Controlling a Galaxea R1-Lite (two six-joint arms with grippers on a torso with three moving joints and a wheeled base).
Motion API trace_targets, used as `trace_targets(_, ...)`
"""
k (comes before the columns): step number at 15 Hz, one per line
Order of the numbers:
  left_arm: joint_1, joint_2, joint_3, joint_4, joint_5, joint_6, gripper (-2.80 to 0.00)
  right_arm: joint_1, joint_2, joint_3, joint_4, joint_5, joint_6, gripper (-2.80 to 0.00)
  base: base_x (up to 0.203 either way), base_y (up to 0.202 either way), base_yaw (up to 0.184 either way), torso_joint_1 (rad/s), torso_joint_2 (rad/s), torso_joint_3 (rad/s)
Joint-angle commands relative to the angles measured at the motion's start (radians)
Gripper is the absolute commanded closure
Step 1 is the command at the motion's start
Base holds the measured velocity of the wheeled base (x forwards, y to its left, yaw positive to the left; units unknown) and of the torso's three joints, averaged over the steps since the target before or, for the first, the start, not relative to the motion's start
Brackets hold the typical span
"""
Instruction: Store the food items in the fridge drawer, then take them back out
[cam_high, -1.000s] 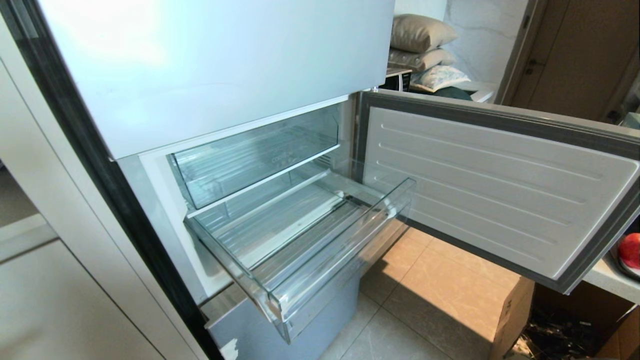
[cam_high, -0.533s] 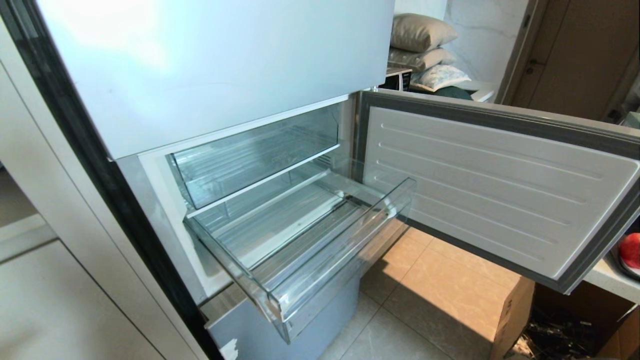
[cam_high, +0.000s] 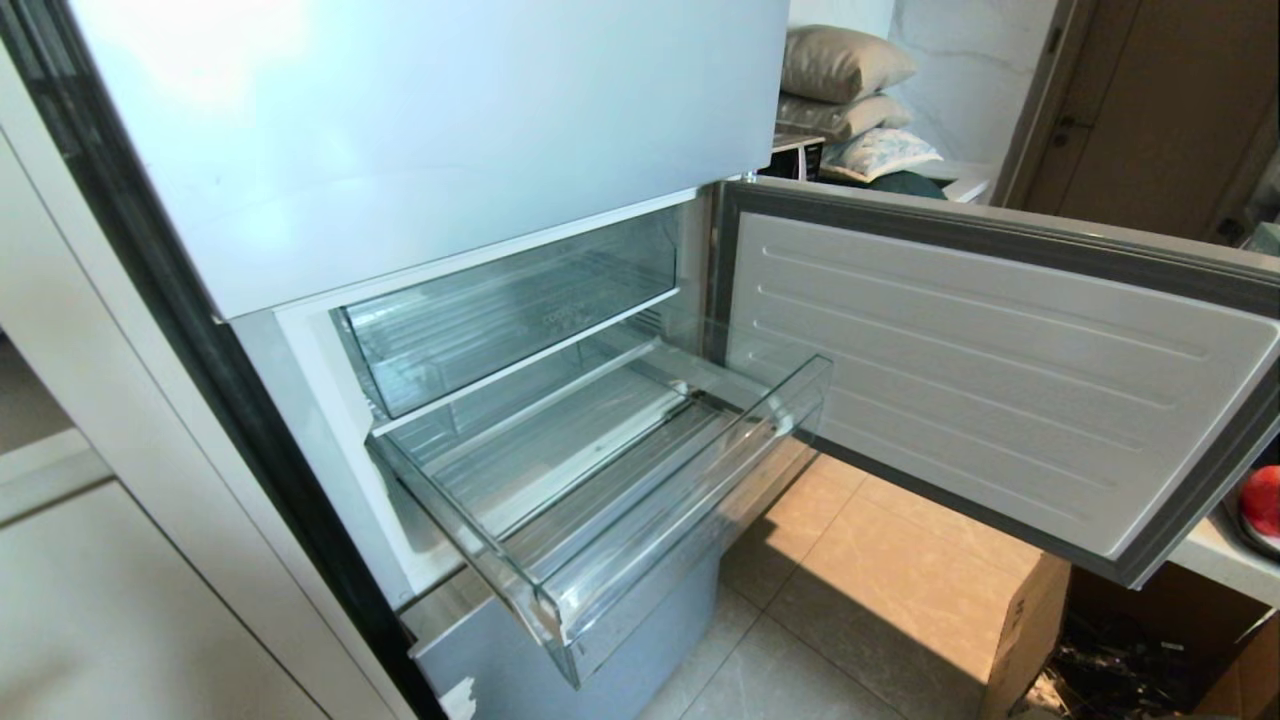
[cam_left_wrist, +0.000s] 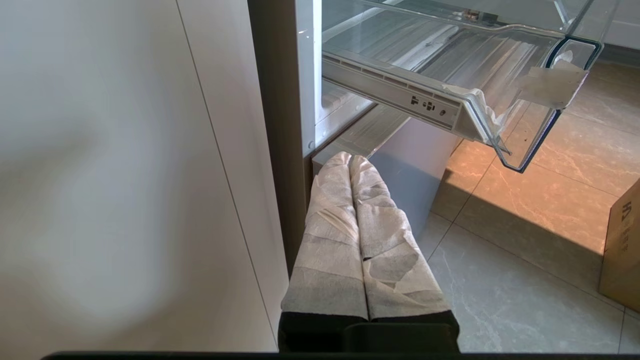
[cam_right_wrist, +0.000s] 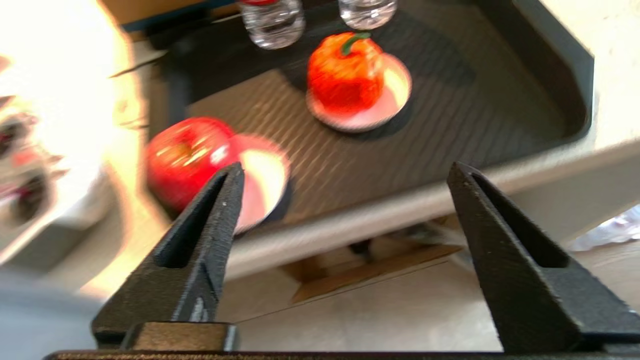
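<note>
1. Fridge drawer (cam_high: 600, 500) pulled out, nothing in it.
2. Dark tray (cam_right_wrist: 500, 115) on worktop (cam_right_wrist: 600, 165): tangerine (cam_right_wrist: 345, 72) on a saucer mid-tray, apple (cam_right_wrist: 185, 157) on a saucer at the tray's front edge.
3. Right hand (cam_right_wrist: 345, 175) spread wide, empty, off the worktop's front edge.
4. Left hand (cam_left_wrist: 350, 160) pressed together, low beside the fridge.

Two fruits sit in the right wrist view: one smooth shiny red apple (cam_right_wrist: 182, 155) and one bumpy orange-red tangerine with a green stem (cam_right_wrist: 345, 72). Each rests on its own small round pale saucer, two in all (cam_right_wrist: 265, 175) (cam_right_wrist: 392, 100), both on one dark ribbed tray (cam_right_wrist: 475, 105). Two clear glass vessels (cam_right_wrist: 272, 20) (cam_right_wrist: 367, 11) stand at the tray's far edge.

The fridge holds one pulled-out clear plastic drawer (cam_high: 690, 490) and one deeper clear compartment (cam_high: 500, 310) above it. Three cushions (cam_high: 840, 62) (cam_high: 835, 117) (cam_high: 880, 152) are stacked far right.
</note>
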Motion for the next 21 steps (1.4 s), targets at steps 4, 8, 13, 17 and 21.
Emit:
trace_targets(4, 0.0, 0.0, 0.0, 0.0, 0.0, 0.0, 0.0, -0.015, 0.303, -0.251, -0.024, 0.031, -0.021, -2.8, 0.0, 0.0, 0.0, 0.0, 0.0, 0.0)
trace_targets(8, 0.0, 0.0, 0.0, 0.0, 0.0, 0.0, 0.0, 0.024, 0.467, -0.432, -0.028, 0.034, -0.068, -2.8, 0.0, 0.0, 0.0, 0.0, 0.0, 0.0)
trace_targets(13, 0.0, 0.0, 0.0, 0.0, 0.0, 0.0, 0.0, 0.056, 0.584, -0.524, -0.024, 0.011, -0.091, -2.8, 0.0, 0.0, 0.0, 0.0, 0.0, 0.0)
trace_targets(17, 0.0, 0.0, 0.0, 0.0, 0.0, 0.0, 0.0, 0.055, 0.612, -0.548, -0.024, 0.005, -0.093, -2.8, 0.0, 0.0, 0.0, 0.0, 0.0, 0.0)
trace_targets(21, 0.0, 0.0, 0.0, 0.0, 0.0, 0.0, 0.0, 0.046, 0.602, -0.545, -0.023, 0.003, -0.102, -2.8, 0.0, 0.0, 0.0, 0.0, 0.0, 0.0)
